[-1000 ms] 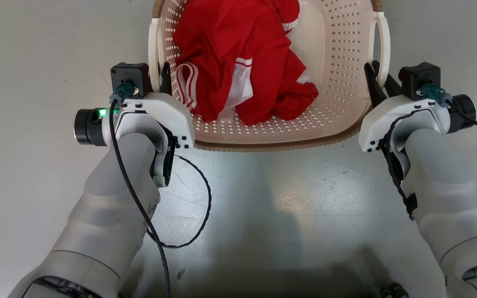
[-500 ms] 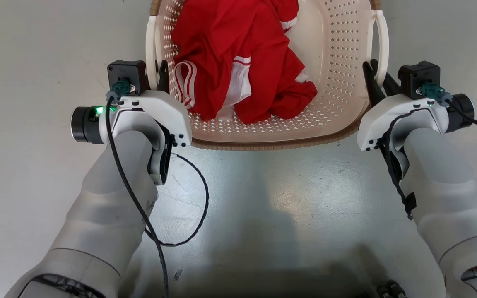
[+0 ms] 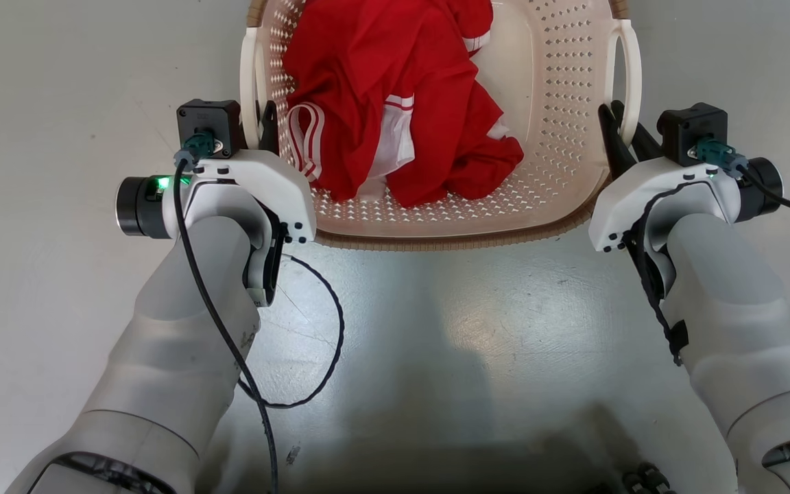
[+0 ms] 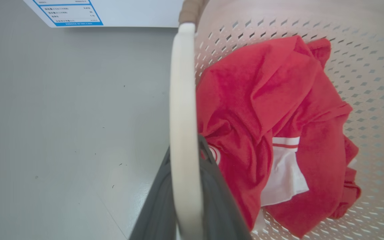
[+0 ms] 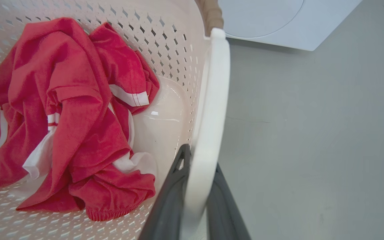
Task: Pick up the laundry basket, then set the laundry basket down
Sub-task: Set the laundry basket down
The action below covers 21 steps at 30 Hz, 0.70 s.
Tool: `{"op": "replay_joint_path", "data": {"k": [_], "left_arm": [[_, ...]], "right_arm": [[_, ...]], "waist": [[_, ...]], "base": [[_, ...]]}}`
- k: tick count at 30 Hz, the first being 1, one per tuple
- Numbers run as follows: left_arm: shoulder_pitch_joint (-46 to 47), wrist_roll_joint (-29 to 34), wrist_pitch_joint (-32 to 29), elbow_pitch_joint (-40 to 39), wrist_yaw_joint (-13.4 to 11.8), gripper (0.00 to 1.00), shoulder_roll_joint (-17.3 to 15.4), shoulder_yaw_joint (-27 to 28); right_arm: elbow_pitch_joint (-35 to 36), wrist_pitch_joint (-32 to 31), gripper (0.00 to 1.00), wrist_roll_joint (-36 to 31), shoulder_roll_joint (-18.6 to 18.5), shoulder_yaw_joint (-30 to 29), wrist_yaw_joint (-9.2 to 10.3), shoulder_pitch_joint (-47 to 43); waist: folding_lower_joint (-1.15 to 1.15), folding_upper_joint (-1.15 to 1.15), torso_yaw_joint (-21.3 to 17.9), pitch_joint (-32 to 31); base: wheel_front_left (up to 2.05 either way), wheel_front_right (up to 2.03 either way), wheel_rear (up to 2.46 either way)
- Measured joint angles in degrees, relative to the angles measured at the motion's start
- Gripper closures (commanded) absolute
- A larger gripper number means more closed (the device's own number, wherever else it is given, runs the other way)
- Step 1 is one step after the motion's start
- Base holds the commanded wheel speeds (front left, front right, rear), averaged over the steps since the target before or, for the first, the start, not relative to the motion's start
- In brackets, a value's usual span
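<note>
Basket [image 3: 559, 103] sits straight ahead btwn both hands, over grey floor [image 3: 59, 103]; can't tell if it touches the floor. Inside: one crumpled red top [image 3: 395, 75] w/ white trim, heaped toward the L side, bottom bare on the R. L hand [image 3: 262, 116] is clamped on the L handle [image 3: 249, 75], a finger each side. R hand [image 3: 625, 127] grips the R handle [image 3: 633, 68] likewise. White washer [image 5: 278, 20] stands beyond.

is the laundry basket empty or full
Partly filled: crumpled red clothing with white trim lies in the laundry basket, leaving some perforated floor bare.
</note>
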<state>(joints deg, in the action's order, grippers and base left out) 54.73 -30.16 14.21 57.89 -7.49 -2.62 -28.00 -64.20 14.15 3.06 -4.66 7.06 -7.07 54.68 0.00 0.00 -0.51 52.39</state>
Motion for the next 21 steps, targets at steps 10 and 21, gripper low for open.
{"op": "replay_joint_path", "data": {"k": [10,21], "left_arm": [[0.55,0.38,0.00,1.56,0.41,0.61,0.22,-0.16],[2.20,0.38,0.43,1.93,0.12,0.00,0.94,-0.62]], "right_arm": [[-0.73,0.00,0.53,0.45,0.09,-0.57,0.00,0.02],[-1.54,0.05,0.00,-2.48,0.64,-3.35,-0.08,0.87]], "waist": [[0.00,0.00,-0.20,0.17],[0.00,0.00,0.07,0.52]], "base": [[0.00,0.00,0.00],[0.00,0.00,0.00]]}}
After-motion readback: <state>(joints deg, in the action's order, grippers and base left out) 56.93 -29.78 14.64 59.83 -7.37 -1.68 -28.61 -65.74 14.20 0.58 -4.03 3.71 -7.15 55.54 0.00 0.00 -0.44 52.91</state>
